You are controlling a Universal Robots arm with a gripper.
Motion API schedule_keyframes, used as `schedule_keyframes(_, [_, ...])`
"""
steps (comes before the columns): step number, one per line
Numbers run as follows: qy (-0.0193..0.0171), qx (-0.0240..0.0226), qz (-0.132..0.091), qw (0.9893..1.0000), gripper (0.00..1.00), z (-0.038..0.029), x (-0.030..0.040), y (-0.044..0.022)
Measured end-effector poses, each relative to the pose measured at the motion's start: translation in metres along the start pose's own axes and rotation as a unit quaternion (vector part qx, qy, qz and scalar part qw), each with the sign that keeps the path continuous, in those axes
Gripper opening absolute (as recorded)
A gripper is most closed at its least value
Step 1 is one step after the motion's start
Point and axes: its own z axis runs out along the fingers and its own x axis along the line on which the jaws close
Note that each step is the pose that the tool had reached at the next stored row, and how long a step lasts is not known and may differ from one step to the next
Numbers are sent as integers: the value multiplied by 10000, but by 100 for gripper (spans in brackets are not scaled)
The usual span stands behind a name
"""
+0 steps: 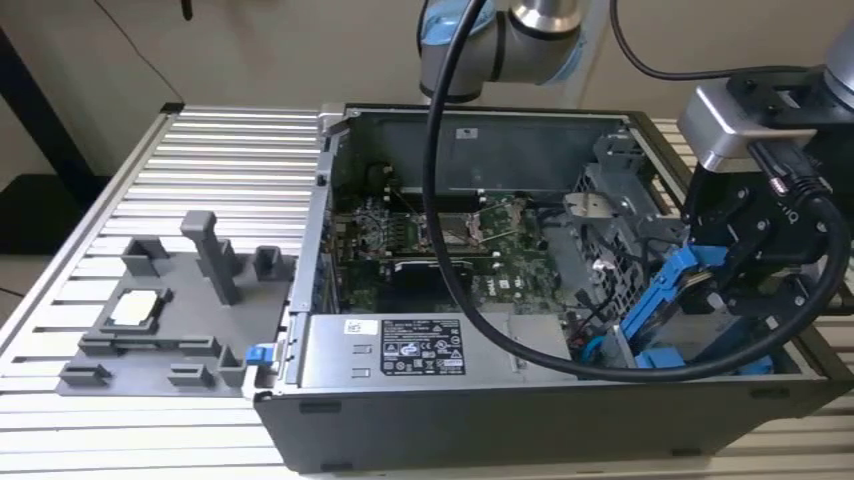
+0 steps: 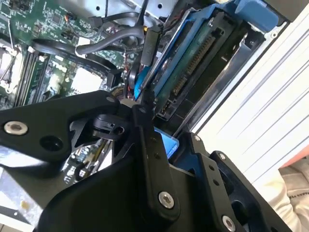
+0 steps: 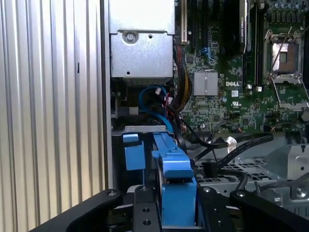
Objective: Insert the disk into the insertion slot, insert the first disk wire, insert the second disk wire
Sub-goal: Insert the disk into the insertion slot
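In the exterior view, the gripper (image 1: 727, 285) is seen at the exterior view's right end of the open case (image 1: 534, 415), partly cut off by the picture's edge and crossed by a thick black cable (image 1: 434, 150). The disk (image 1: 671, 290) is held there on a slant. Only its bright blue carrier is made out; its label is hidden. Its lower end reaches down toward the slot (image 1: 651, 355), but whether it has entered cannot be told. The green board (image 1: 441, 240) is seen in the middle of the case, and a grey metal box (image 1: 414, 350) with a sticker just beside the near wall. A grey fixture (image 1: 160, 310) lies on the slatted table (image 1: 240, 150), right beside the case.

In the second wrist view, much is covered by the gripper's black body. The disk (image 2: 193, 63) is shown from its underside and one end: a narrow green circuit strip with a row of connector pins, framed by the blue carrier. One finger (image 2: 145, 113) is pressed against the carrier's edge. Black cables (image 2: 101, 43) are looped just beside the disk, over the board (image 2: 53, 19).

In the first wrist view, the disk (image 3: 169, 154) is seen edge-on, so that only the blue carrier shows. It is clamped between the black fingers (image 3: 144, 208), which are closed on it. Its far end is lost among blue and black wires beneath the metal box (image 3: 142, 48).
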Motion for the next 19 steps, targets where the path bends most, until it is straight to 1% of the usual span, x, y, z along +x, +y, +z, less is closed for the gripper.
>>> schedule_keyframes(1, [0, -1, 0, 10000, 34, 0, 0, 0])
schedule_keyframes(5, [-2, -5, 1, 10000, 34, 0, 0, 1])
schedule_keyframes(7, [-1, -4, 1, 10000, 36, 0, 1, 0])
schedule_keyframes(8, [0, -4, 1, 10000, 42, -1, 1, 0])
schedule_keyframes(10, [1, -8, 1, 10000, 42, -10, 1, 0])
schedule_keyframes(12, [0, -16, 2, 10000, 42, -61, -5, 0])
schedule_keyframes(15, [1, -17, 2, 10000, 42, -178, -18, 1])
schedule_keyframes(16, [3, -17, 2, 10000, 42, -204, -21, 1])
schedule_keyframes(18, [1, -13, 1, 10000, 42, -213, -22, 4])
schedule_keyframes(19, [-3, 3, 0, 10000, 42, -213, -22, 7])
